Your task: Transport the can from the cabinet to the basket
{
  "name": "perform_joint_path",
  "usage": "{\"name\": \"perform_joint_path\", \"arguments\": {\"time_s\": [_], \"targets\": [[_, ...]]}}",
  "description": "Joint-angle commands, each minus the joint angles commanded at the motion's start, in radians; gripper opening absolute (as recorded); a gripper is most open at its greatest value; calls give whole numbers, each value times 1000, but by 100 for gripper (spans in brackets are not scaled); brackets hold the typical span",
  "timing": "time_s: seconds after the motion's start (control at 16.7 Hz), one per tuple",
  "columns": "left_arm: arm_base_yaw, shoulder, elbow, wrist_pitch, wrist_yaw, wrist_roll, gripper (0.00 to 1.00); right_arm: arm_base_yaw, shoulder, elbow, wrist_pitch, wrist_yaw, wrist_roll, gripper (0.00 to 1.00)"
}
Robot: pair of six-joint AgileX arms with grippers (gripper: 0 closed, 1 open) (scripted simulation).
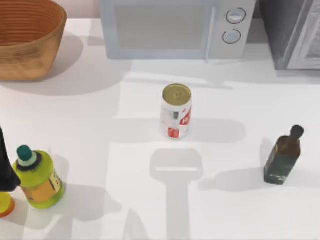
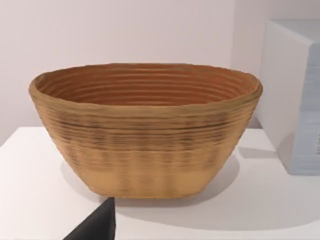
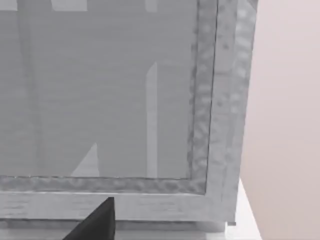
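Can [image 1: 176,111] stands upright mid-table on the white tabletop [image 1: 125,125], free of any gripper: white cylinder, red label patches, dull gold lid. Behind it, pale boxy microwave [image 1: 170,27] with two round knobs. Cabinet [image 1: 292,32] at the far right corner, dark grey speckled shell, lighter door panel; right wrist view faces that smooth grey door inside its speckled frame. Basket [image 1: 27,40] at the far left corner, well apart from the can: round woven wicker, orange-brown, ribbed inside, thick rim; left wrist view looks straight at it. Dark glass bottle [image 1: 284,156] right of the can, yellow-green bottle [image 1: 36,176] with teal cap near the left edge. Left and right gripper state: cannot tell.
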Motion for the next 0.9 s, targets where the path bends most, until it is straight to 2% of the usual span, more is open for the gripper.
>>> {"name": "perform_joint_path", "arguments": {"time_s": [0.24, 0.9], "targets": [[0, 0, 0, 0, 0, 0, 100, -14, -22, 235, -254, -14, -3, 100], [0, 0, 0, 0, 0, 0, 100, -24, -148, 1056, -1245, -22, -2, 100]]}}
